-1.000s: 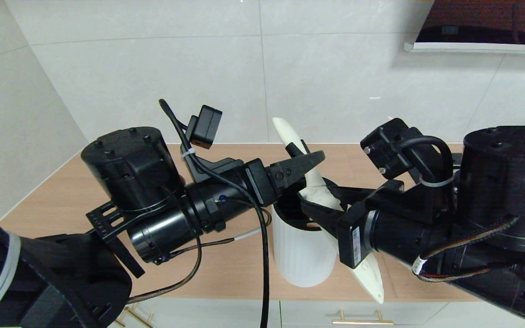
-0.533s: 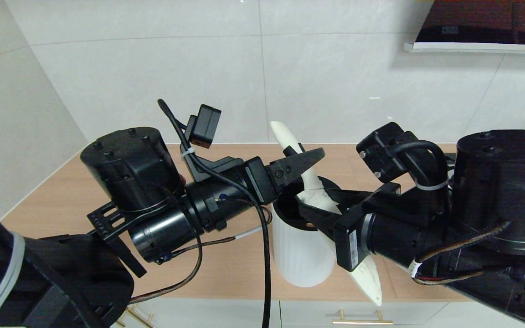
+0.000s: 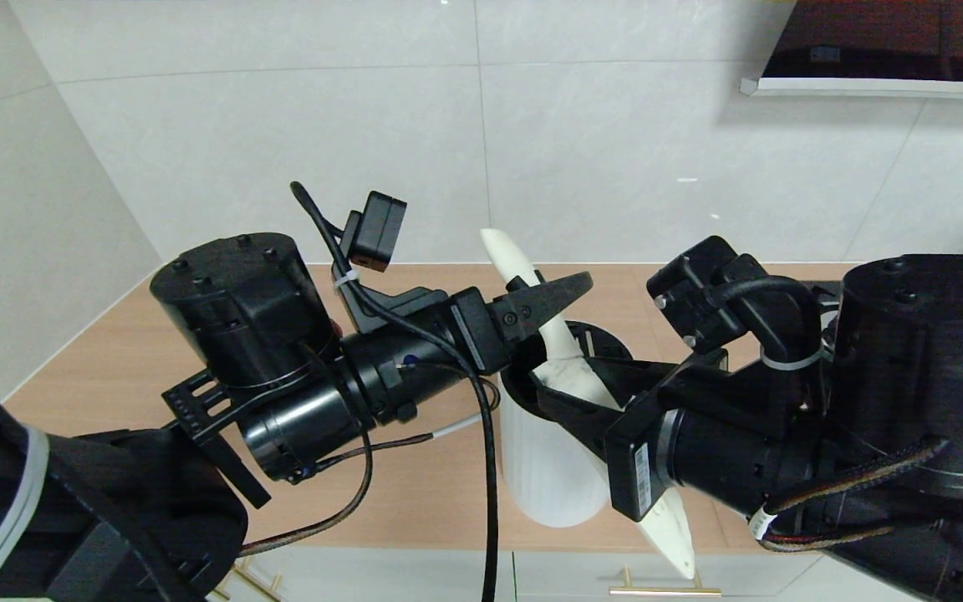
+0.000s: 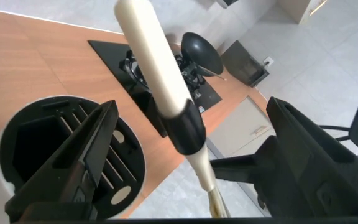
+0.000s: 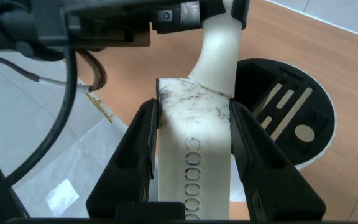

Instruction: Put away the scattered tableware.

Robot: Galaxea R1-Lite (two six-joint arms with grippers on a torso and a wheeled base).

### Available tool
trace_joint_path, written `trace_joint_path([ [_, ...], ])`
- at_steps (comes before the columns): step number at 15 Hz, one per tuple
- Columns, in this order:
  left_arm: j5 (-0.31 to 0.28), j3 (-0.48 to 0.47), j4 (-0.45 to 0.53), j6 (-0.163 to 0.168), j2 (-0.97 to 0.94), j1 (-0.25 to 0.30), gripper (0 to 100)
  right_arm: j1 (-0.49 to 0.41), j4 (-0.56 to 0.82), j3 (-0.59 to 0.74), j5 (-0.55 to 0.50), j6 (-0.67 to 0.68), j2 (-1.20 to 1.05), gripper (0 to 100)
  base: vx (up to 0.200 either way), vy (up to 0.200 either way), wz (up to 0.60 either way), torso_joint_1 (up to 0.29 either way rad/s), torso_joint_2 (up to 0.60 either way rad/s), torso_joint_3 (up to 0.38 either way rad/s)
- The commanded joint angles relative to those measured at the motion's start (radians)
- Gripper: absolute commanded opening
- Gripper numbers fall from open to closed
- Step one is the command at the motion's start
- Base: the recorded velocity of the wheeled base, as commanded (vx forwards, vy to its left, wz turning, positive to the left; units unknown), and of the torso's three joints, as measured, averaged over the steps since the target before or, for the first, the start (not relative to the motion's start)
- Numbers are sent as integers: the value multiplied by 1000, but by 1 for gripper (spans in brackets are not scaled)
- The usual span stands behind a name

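Mid-frame, the right claw (image 5: 193,124) clamps the knife (image 3: 508,261) tilted over the holder (image 3: 532,477), likely for insertion; the left claw (image 4: 188,118) gapes open around it.

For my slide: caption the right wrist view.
Right gripper clamped on the dimpled white knife, near the black-topped utensil holder.

Black cylindrical arms (image 3: 281,368), cables (image 3: 486,468), white zip-ties (image 3: 791,361)

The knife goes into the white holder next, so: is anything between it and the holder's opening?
No loose object. The knife hangs tilted over the holder, but the left gripper straddles its handle with open jaws, one jaw above the opening; the right gripper clamps the blade.
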Motion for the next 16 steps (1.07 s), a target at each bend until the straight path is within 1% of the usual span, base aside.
trace_joint_path([
  [1, -1, 2, 0, 0, -5, -1, 0, 1, 0, 5, 0, 0, -1, 0, 0, 0, 0, 0, 0, 0],
  [12, 0, 2, 0, 0, -43, -1, 0, 1, -73, 26, -2, -2, -1, 0, 0, 0, 0, 0, 0, 0],
  [13, 0, 3, 0, 1, -46, -1, 0, 1, -76, 26, -2, -2, 1, 100, 0, 0, 0, 0, 0, 0],
  [16, 3, 3, 0, 6, -63, -8, 0, 1, -104, 31, -2, 0, -2, 100, 0, 0, 0, 0, 0, 0],
])
